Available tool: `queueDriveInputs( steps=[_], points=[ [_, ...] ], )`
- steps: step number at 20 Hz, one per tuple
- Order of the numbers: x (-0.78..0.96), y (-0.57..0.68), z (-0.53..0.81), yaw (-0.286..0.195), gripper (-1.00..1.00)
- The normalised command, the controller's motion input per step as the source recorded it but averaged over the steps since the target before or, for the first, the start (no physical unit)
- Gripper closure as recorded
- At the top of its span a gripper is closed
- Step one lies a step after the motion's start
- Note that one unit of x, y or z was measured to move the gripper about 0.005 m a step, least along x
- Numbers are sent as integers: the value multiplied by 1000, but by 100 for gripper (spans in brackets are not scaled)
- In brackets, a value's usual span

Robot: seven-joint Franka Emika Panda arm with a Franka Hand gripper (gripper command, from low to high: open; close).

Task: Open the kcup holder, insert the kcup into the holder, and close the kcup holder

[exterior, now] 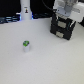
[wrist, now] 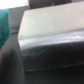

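The kcup [exterior: 26, 46], a tiny white pod with a green top, stands upright on the white table at the exterior view's left. The kcup holder [exterior: 60, 30], a black boxy drawer unit, stands at the back right with its drawers shut. My gripper [exterior: 65, 18] hangs right over the holder's top, far from the kcup. Its fingers blur against the black box, so I cannot tell whether they are open. The wrist view is blurred and shows a boxy light grey top with a front edge [wrist: 50, 40] close below, which seems to be the holder. A teal-padded finger shows at the left edge there.
A tall white post with a blue light [exterior: 25, 10] stands at the back left, beyond the kcup. A teal-padded finger [wrist: 4, 25] shows beside the box in the wrist view. White table surface [exterior: 45, 65] lies between the kcup and the holder.
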Motion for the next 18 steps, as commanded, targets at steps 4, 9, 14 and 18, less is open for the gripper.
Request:
queueDriveInputs(
  steps=[4,9,14,18],
  points=[
    [8,-4,-15,-2,100],
    [95,-2,3,-8,100],
    [716,-150,137,-45,100],
    [736,-250,179,-48,100]
  ],
)
